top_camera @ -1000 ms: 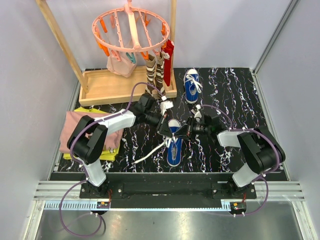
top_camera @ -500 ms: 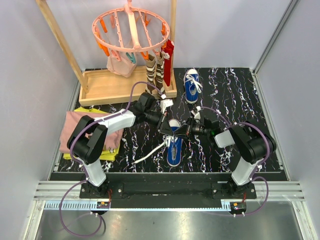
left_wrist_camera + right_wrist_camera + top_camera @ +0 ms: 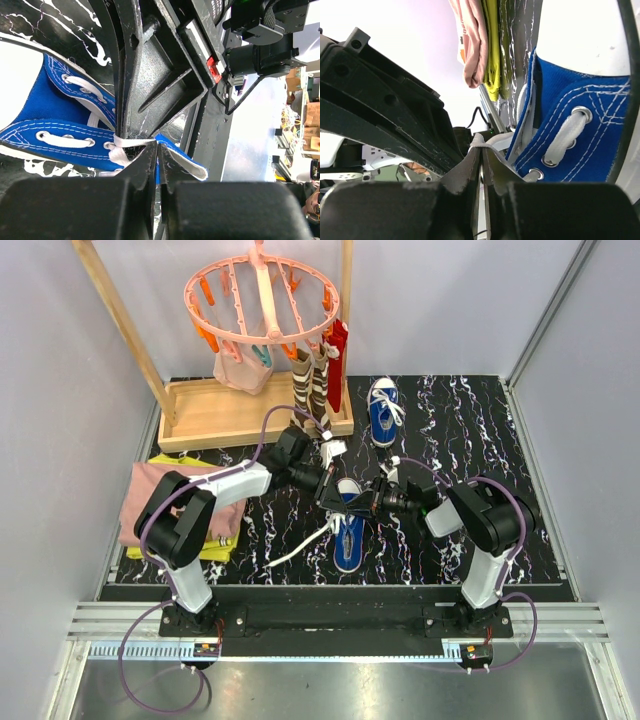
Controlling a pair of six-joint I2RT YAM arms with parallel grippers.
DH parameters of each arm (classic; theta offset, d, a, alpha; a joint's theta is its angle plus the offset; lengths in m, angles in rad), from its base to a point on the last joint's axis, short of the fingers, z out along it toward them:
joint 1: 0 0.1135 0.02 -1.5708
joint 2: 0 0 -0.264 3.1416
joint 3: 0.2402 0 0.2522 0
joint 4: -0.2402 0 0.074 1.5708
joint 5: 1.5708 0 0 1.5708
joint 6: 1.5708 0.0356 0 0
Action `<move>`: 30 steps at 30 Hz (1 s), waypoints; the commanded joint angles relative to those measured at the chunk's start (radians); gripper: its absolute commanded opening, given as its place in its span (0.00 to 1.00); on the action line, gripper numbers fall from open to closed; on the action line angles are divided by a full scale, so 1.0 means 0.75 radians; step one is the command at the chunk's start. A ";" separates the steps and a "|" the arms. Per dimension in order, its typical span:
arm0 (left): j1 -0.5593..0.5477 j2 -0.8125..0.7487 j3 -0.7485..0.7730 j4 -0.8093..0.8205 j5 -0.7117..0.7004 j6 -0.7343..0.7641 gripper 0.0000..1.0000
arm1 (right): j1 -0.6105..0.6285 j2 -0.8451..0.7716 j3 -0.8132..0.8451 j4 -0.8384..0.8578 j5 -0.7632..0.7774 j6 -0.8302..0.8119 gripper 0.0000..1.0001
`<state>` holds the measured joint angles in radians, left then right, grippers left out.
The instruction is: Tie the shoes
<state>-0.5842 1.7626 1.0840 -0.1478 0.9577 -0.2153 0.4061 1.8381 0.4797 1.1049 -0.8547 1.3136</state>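
Note:
One of the shoes, a blue sneaker, lies mid-table with its toe away from me; the other shoe lies farther back. Both grippers meet over the near shoe's laced opening. My left gripper comes from the left; in the left wrist view its jaws are shut, pinching a white lace right at their tips beside the blue canvas. My right gripper comes from the right. Its jaws are shut on a fold of lace next to the eyelets. A loose lace end trails left.
A wooden rack base stands at the back left, with a pink round peg hanger and hanging socks above it. Folded pink and yellow clothes lie at the left edge. Grey walls close in both sides.
The right arm's elbow has swung inward to the left while its gripper stayed at the shoe. The left arm and the shoes have not visibly moved.

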 commanded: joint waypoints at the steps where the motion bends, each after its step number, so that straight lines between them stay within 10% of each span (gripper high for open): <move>1: -0.031 -0.041 -0.005 -0.038 -0.017 0.050 0.14 | 0.011 -0.001 0.005 0.210 0.029 0.044 0.13; 13: 0.096 -0.252 -0.003 -0.216 -0.103 0.315 0.42 | 0.011 -0.005 -0.020 0.212 0.031 -0.001 0.13; 30: 0.080 -0.045 0.097 -0.200 -0.207 0.242 0.39 | 0.011 -0.031 -0.026 0.132 0.037 -0.060 0.12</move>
<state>-0.4782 1.7126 1.1034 -0.3431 0.7914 -0.0086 0.4061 1.8431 0.4633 1.1839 -0.8471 1.3045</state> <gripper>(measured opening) 0.394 0.124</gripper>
